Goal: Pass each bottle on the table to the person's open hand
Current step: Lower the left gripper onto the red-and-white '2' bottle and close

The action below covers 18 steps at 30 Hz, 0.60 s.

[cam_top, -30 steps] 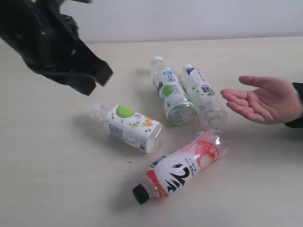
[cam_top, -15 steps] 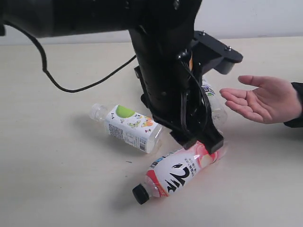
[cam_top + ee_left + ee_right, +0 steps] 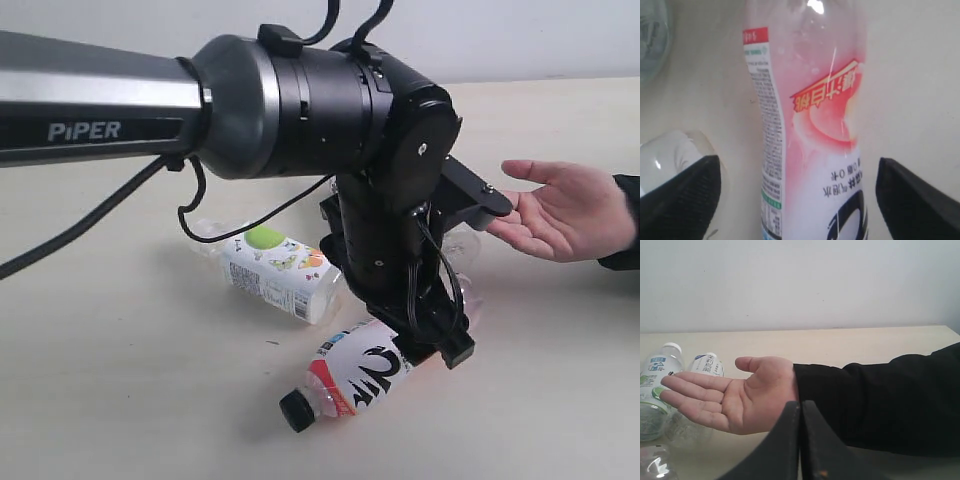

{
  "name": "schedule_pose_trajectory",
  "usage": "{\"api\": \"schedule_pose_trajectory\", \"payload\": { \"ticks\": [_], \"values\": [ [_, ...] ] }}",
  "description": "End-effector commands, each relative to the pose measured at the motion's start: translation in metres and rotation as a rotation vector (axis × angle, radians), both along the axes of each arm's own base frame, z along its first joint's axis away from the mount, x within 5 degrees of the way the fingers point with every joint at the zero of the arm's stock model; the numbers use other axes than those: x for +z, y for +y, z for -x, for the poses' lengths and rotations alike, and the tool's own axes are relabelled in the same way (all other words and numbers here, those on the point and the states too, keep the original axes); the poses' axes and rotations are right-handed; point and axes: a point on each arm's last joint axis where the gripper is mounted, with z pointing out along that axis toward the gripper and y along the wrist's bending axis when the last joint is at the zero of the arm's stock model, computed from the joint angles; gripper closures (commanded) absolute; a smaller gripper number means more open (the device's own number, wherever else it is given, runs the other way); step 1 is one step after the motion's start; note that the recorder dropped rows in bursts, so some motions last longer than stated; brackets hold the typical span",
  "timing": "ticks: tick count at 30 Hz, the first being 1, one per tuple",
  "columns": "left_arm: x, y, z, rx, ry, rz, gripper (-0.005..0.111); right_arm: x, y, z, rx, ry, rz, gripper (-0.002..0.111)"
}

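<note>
Left gripper (image 3: 797,200) spread wide astride the pink-label bottle (image 3: 355,380) lying at the near middle of the table (image 3: 120,380); looks light, thin-walled, slick, easily squashed, so wants a gentle hold across the labelled middle.

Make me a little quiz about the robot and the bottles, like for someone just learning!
1. True or false: the pink bottle stands upright on the table.
2. Which bottle lies between the open jaws of the left arm? A) the pink one B) the apple-label one C) none
3. Fill in: the person's hand is held ___, palm up.

Key: 1 false, it lies on its side; 2 A; 3 open.
</note>
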Motion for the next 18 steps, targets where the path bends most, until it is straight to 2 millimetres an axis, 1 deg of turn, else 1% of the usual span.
{"api": "schedule_pose_trajectory", "payload": {
  "ticks": [1,5,8,18],
  "values": [
    [-0.007,-0.005,0.0,-0.014,-0.007,0.004,0.026,-0.001,0.0,0.0,-0.005,-0.006,0.002,0.108],
    [-0.019,-0.006,-0.001,-0.014,0.005,-0.016,0.026,-0.001,0.0,0.0,-0.005,-0.006,0.002,0.108],
    [-0.023,-0.008,-0.001,-0.013,0.002,-0.011,0.026,-0.001,0.0,0.0,-0.005,-0.006,0.002,0.108],
    [-0.024,-0.01,-0.003,-0.013,-0.01,0.009,0.026,-0.001,0.0,0.0,-0.005,-0.006,0.002,0.108]
  ]
}}
